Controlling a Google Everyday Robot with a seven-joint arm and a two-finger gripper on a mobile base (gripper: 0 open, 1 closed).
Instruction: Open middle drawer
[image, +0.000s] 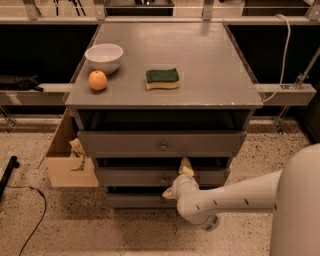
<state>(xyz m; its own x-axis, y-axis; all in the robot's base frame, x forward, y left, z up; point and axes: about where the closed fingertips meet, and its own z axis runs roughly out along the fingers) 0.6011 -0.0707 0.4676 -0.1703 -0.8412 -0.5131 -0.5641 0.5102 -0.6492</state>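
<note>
Gripper (176, 180) is hanging low at the front of the grey cabinet (210, 65), right against the middle drawer (125, 176). Its two tan fingers (186, 167) are standing apart, one reaching above the drawer front and the other pointing down below it, clamping nothing. The drawer's small round knob (163, 179) is showing just left of the gripper. The middle drawer is sitting between the wider top drawer (120, 143) and the narrower bottom drawer (132, 201). The white arm (235, 199) is stretching in from the right. On the cabinet top, a white bowl (104, 56), an orange (97, 80) and a green sponge (162, 78) are resting.
</note>
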